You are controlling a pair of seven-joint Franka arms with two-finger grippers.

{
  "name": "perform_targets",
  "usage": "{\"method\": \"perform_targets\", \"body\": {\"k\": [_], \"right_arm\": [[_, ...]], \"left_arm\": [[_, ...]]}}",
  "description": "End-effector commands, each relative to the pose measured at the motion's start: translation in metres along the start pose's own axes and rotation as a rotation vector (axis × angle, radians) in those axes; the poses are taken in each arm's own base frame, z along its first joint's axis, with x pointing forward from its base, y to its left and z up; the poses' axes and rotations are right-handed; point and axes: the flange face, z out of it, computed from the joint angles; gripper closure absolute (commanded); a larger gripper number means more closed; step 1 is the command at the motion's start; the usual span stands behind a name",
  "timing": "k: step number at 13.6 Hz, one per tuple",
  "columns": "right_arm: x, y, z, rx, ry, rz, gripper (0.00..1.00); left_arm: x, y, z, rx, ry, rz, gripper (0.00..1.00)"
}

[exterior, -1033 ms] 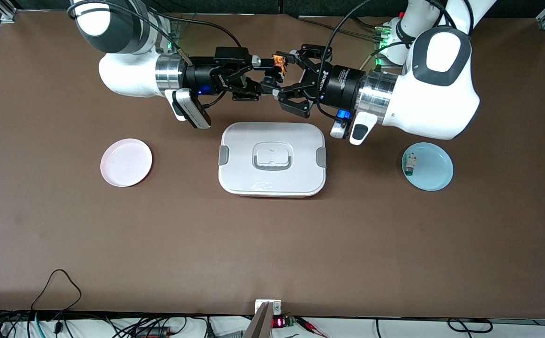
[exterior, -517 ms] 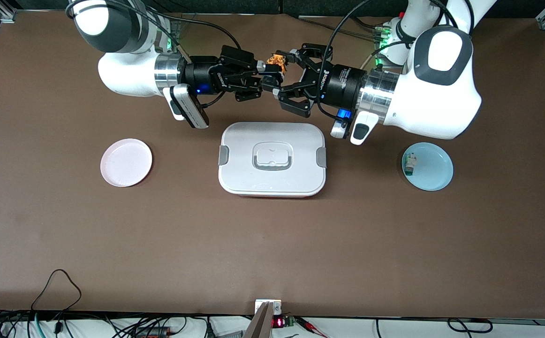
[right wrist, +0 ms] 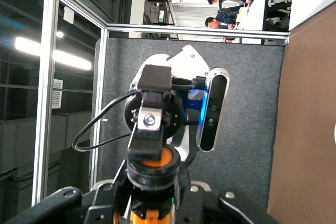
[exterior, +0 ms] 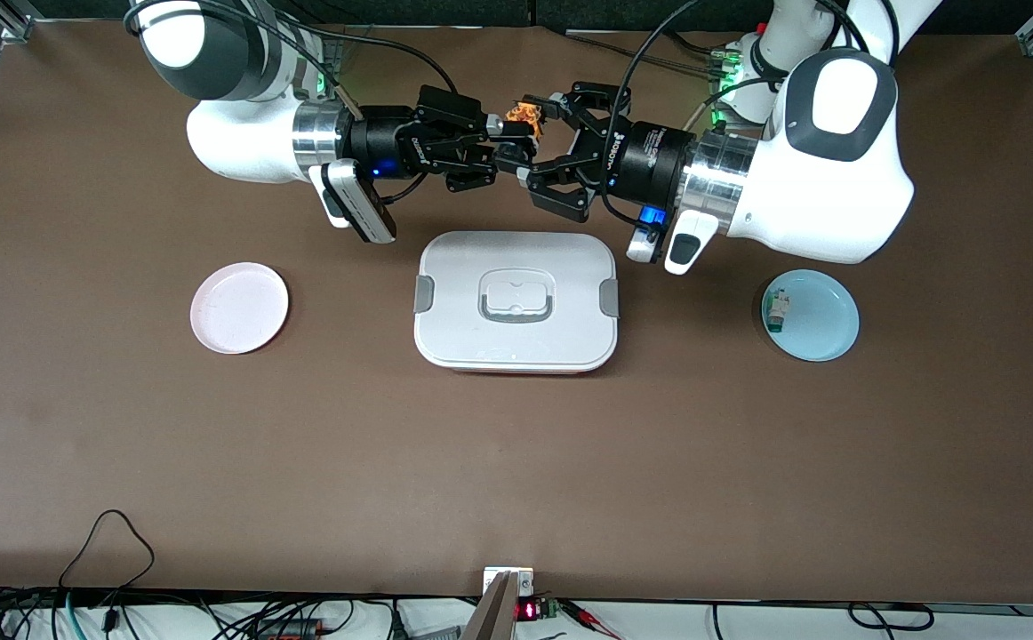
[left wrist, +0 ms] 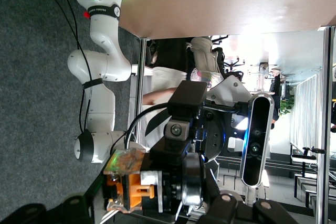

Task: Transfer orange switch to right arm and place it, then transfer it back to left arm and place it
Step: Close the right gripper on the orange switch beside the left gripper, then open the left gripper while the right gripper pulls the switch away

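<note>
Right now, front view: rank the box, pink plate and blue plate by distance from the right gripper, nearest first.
The right gripper is closing on the orange switch, meeting the left gripper in the air.
1. Box: mid-table, closest of the three to the handover point.
2. Pink plate: toward the right arm's end.
3. Blue plate: toward the left arm's end, farthest.

Box mid-table, a plate at either end.
The box (exterior: 516, 300) sits between two plates (exterior: 239, 308) (exterior: 811, 315); both grippers meet above the table farther from the front camera.
</note>
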Motion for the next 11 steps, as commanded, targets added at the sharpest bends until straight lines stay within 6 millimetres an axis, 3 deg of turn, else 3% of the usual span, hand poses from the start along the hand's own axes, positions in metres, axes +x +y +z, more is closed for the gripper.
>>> {"method": "perform_targets", "body": {"k": [1,9,11], "right_arm": [[0.0,-0.007,0.0,0.014,0.009,-0.048,0.73],[0.007,-0.01,-0.008,0.014,0.023,-0.045,0.73],[0.014,-0.015,-0.018,0.009,0.034,-0.056,0.73]], "left_arm": [[-0.001,0.011,-0.005,-0.004,-0.053,-0.076,0.0],[0.003,0.014,-0.006,-0.005,-0.056,-0.082,0.0],[0.003,0.014,-0.006,-0.003,-0.054,-0.082,0.0]]}}
